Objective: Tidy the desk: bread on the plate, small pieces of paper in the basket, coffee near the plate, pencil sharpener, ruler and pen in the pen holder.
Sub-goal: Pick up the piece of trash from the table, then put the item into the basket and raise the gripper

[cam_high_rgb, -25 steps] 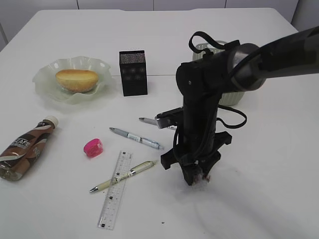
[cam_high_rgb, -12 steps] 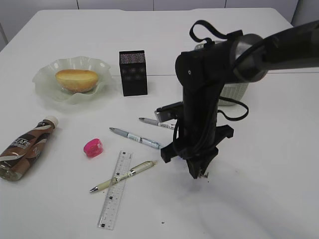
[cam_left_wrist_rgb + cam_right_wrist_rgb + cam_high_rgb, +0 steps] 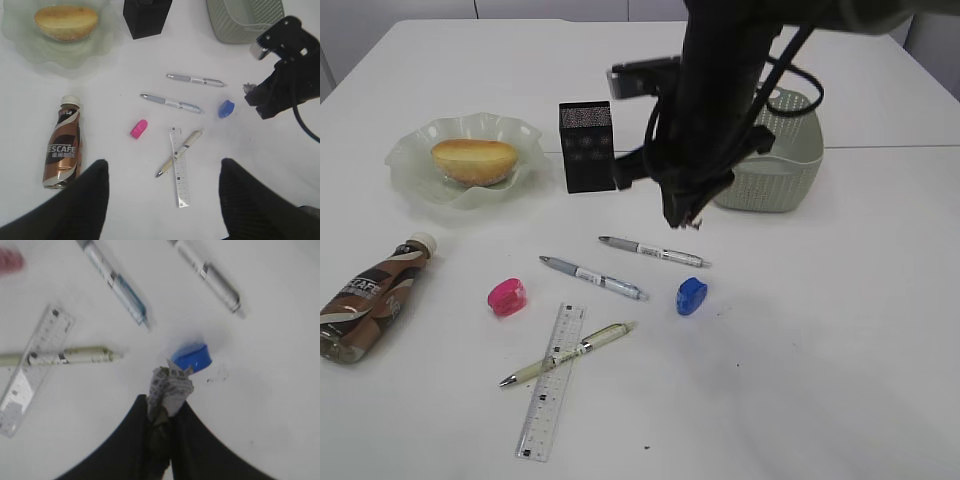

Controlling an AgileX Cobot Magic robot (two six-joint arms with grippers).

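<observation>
My right gripper [image 3: 167, 395] is pinched tight on a crumpled scrap of paper [image 3: 170, 385], lifted clear of the desk [image 3: 840, 330]; from outside the scrap is only a pale speck at the tip [image 3: 692, 222], and the arm's upper part is cut off by the top of the frame. My left gripper [image 3: 160, 200] hangs wide apart over the near edge, holding nothing, and only its two dark fingers [image 3: 75, 205] show, blurred.

The bread [image 3: 474, 160] lies on the plate [image 3: 410, 165] toward the far left corner. The pen holder [image 3: 587, 146] stands upright just beside the plate; my arm covers its right edge. The basket [image 3: 780, 160] sits right of it, its left half hidden behind my arm. I cannot see inside it.

The coffee [image 3: 370, 300] lies on its side by the left edge, well apart from the plate. In the middle lie two grey pens [image 3: 655, 251] [image 3: 593, 278], a pink sharpener [image 3: 506, 297], and a blue sharpener [image 3: 691, 295]. A cream pen [image 3: 570, 352] lies across the ruler [image 3: 550, 382] nearer the front edge.
</observation>
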